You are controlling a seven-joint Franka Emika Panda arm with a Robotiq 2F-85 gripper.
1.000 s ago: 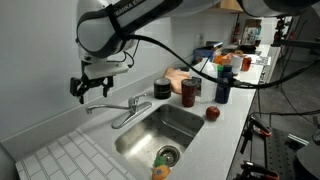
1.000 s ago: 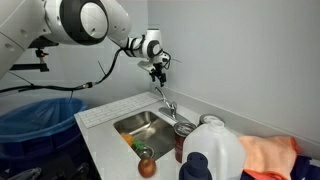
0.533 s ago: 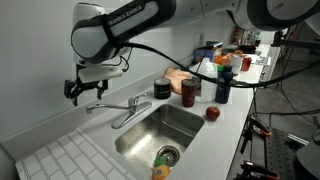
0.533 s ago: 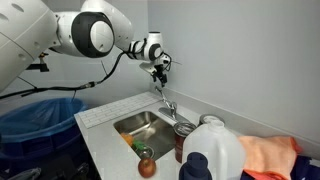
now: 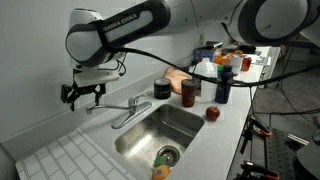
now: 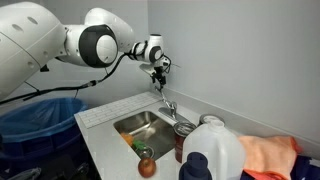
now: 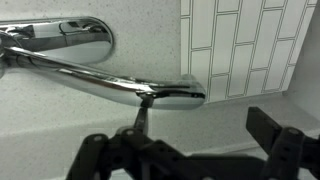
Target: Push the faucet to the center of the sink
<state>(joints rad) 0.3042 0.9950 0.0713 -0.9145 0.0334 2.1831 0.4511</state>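
Note:
The chrome faucet (image 5: 128, 110) stands at the back rim of the steel sink (image 5: 185, 125), its slim spout lying over the counter by the tiled drainboard. It also shows in an exterior view (image 6: 167, 103) above the sink (image 6: 128, 124). My gripper (image 5: 82, 93) hangs open and empty by the wall, just left of and above the faucet, one finger at its spout; it shows too in an exterior view (image 6: 158, 72). In the wrist view the spout (image 7: 110, 85) crosses the top and reaches toward my open fingers (image 7: 195, 150).
A white tiled drainboard (image 5: 65, 155) lies left of the sink. A black round container (image 5: 162, 89), a can (image 5: 189, 93), a dark bottle (image 5: 222, 85) and an apple (image 5: 213, 114) stand to its right. Food scraps sit by the drain (image 5: 162, 168). A blue bin (image 6: 35, 115) stands beside the counter.
My gripper has moved a little down and toward the faucet's spout, along the wall. The faucet has not moved.

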